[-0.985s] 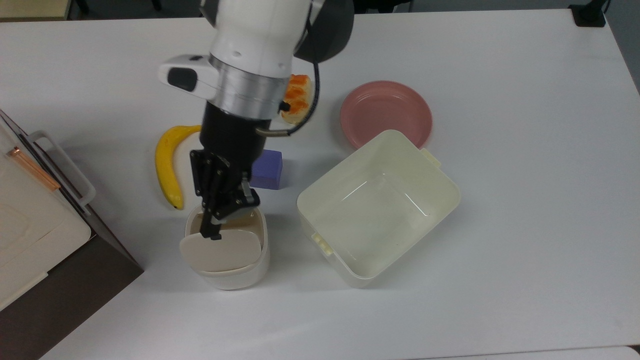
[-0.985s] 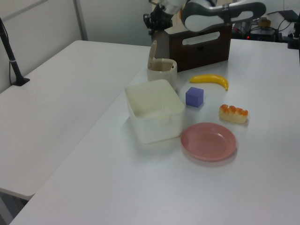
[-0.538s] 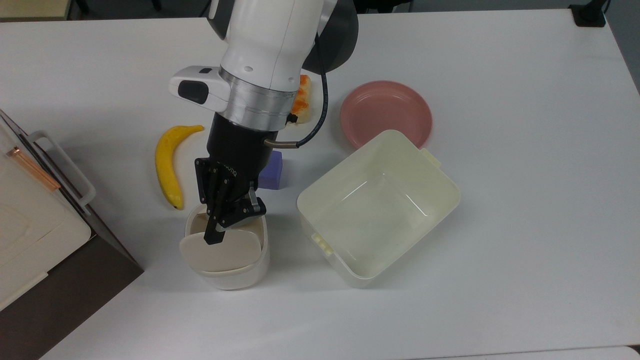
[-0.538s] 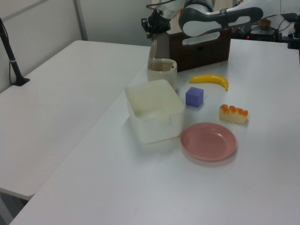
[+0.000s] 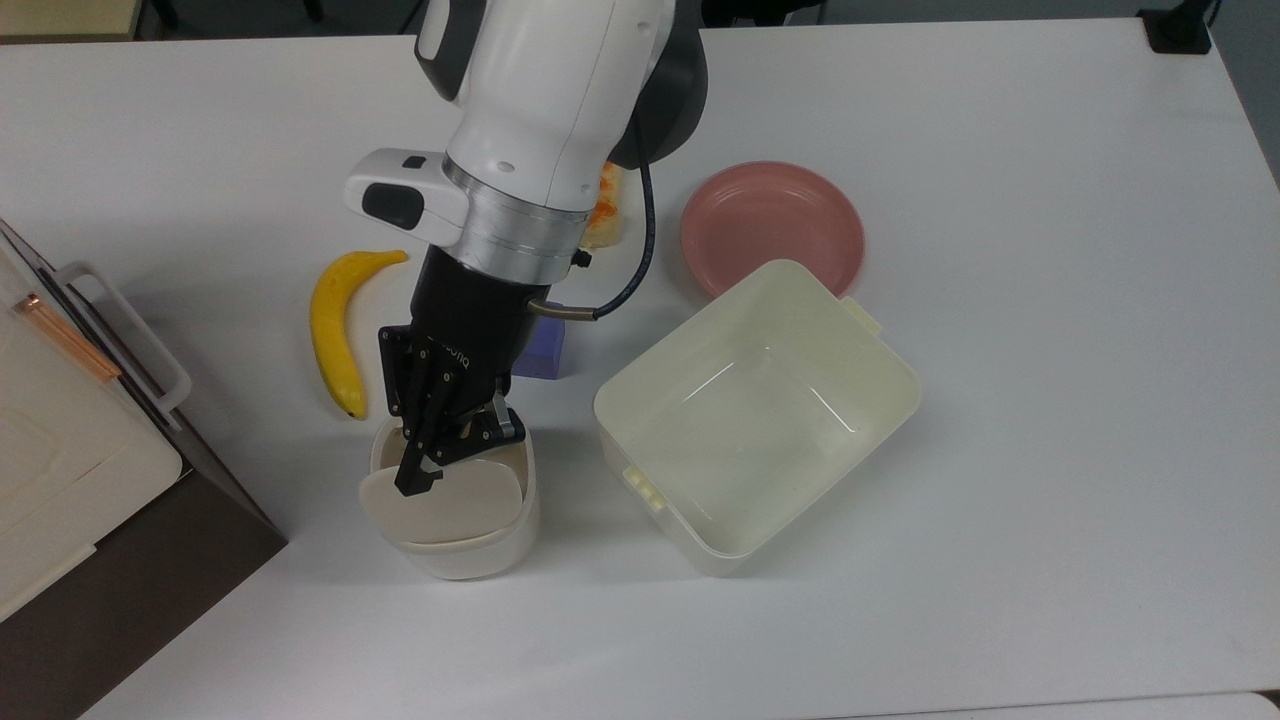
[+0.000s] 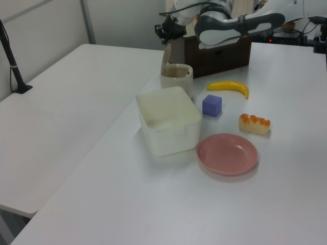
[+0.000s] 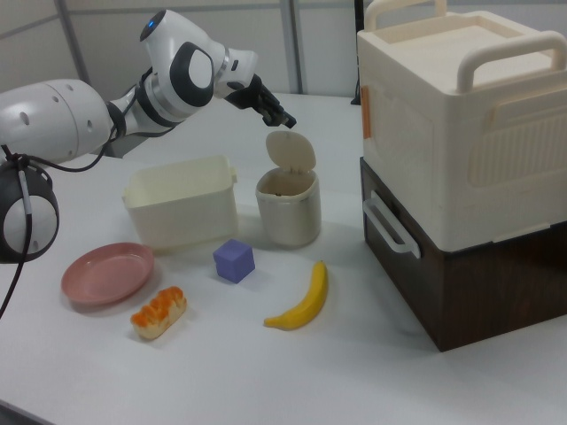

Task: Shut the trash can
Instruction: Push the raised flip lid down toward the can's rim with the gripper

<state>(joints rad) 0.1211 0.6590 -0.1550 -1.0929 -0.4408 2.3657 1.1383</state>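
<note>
One claw [image 7: 285,119] is all we have to work with, and we see it hanging in the air just above the upper edge of the raised lid [image 7: 290,151] of the trash can [image 7: 288,209]. In the right view a small gap separates its tip from the lid, so we hold nothing. Its fingers stand together.

Directly below the claw sits the trash can, upright on the white table [image 5: 1000,450], its lid standing nearly vertical on the hinge and its mouth uncovered. In the top view the claw [image 5: 415,480] overlaps the lid [image 5: 445,505] and the can's rim.

Beside the claw, toward the top view's right, lies the larger lidless tub [image 5: 757,415]. Behind it, nearer our arm's wrist, a purple cube [image 5: 543,350] peeks out, and a banana [image 5: 332,325] lies toward the top view's left. Farther off past the tub rests a pink plate [image 5: 772,225]. A bread piece with orange topping [image 7: 159,312] sits near the plate. To the right view's right of the claw stands a cream box on a dark brown base [image 7: 461,133].
</note>
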